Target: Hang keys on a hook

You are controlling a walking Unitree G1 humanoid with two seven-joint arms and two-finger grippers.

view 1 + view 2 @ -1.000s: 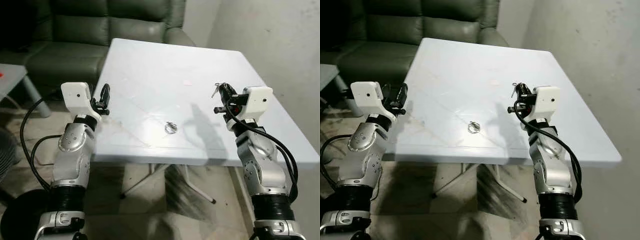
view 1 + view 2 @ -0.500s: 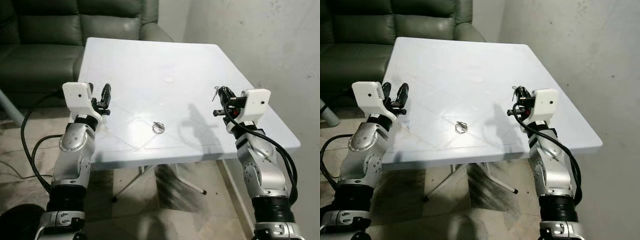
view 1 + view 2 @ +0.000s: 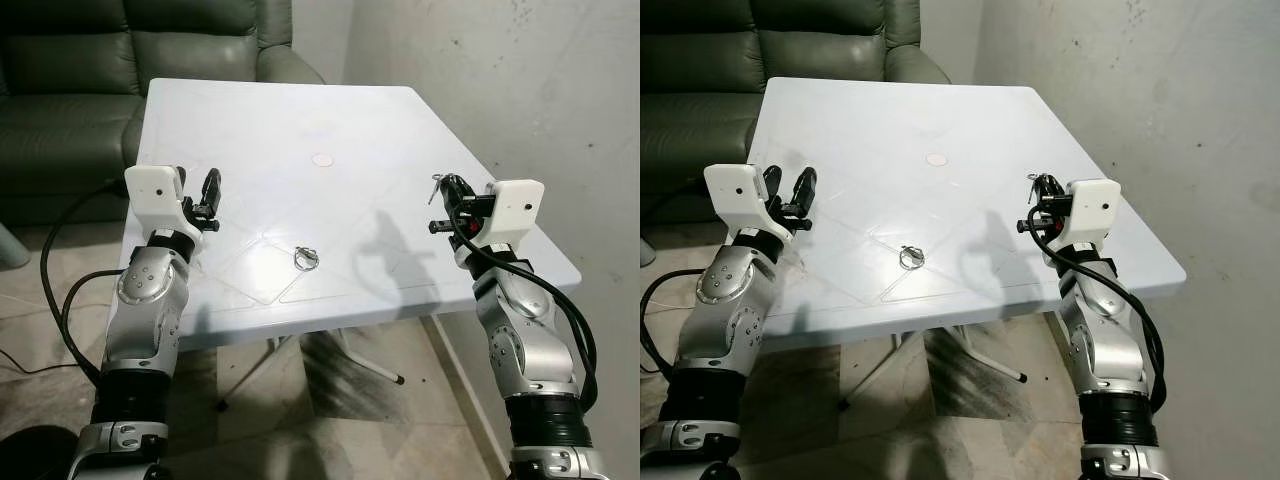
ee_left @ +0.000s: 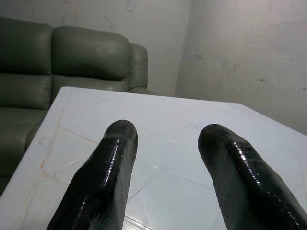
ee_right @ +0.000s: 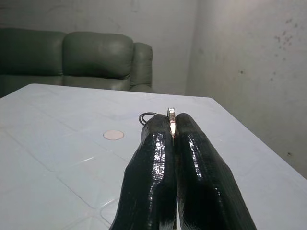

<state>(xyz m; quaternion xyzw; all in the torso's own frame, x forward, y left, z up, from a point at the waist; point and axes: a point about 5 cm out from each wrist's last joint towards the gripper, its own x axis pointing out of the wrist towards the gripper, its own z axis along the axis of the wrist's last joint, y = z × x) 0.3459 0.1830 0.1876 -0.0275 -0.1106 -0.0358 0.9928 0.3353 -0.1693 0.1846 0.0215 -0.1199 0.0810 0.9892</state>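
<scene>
My right gripper (image 3: 446,192) hovers above the right edge of the white table (image 3: 250,120), shut on a small set of keys (image 5: 171,114). A metal ring and a thin wire loop stick out past its fingertips (image 5: 160,125). A second small metal ring with a key-like piece (image 3: 305,257) lies flat on the table near the front middle. My left gripper (image 3: 206,190) is open and holds nothing; it is raised over the table's left front edge, and its two fingers (image 4: 115,143) are spread well apart.
A pale round disc (image 3: 321,159) lies mid-table. A dark green sofa (image 3: 70,60) stands behind the table and to its left. A bare grey wall (image 3: 500,80) runs close along the table's right side. Tiled floor (image 3: 330,420) and folding table legs show below.
The whole picture has shifted: the table and sofa now sit further left and the wall takes more of the right, so the camera moved. Both grippers keep their pose and state.
</scene>
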